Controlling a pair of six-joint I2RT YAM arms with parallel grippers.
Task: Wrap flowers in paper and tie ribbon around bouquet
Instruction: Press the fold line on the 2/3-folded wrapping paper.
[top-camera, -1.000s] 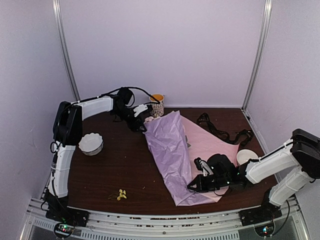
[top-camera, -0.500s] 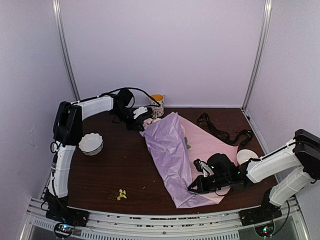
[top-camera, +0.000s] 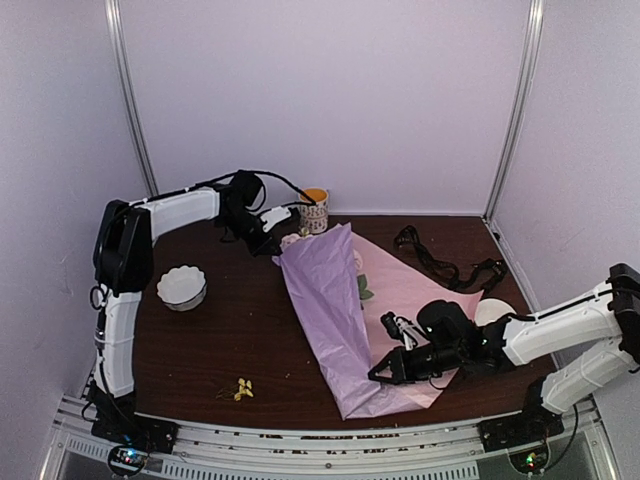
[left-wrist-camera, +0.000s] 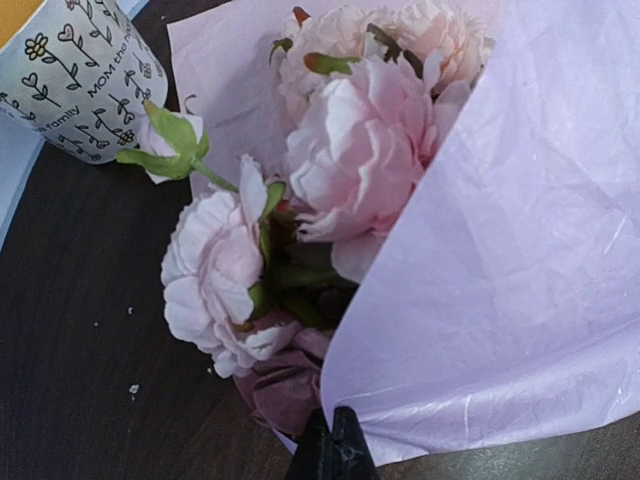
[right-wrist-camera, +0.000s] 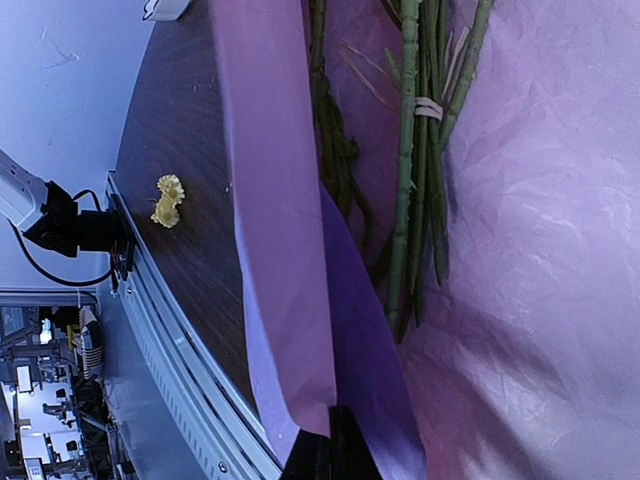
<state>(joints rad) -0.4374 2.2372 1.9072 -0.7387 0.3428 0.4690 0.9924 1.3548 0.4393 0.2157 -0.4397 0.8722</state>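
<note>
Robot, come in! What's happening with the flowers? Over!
Left end effector shut on paper, far corner. Right end effector shut on paper, near edge. Paper folded partway over flowers. Ribbon untouched; mug close beside them.

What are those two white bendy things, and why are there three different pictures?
They are two robot arms, bolted at the near edge of the table. Each ends in a gripper with two fingers that can pinch. One picture looks down from a camera above. The other two come from small cameras on the arms' wrists.

On the table lies a big lilac paper, folded over pink flowers. Their green stems show in the right wrist picture. The left gripper pinches the paper's far corner, and the right gripper pinches its near edge.

Nearby sit a patterned mug, a white bowl, a black ribbon and a small fallen yellow blossom.
</note>
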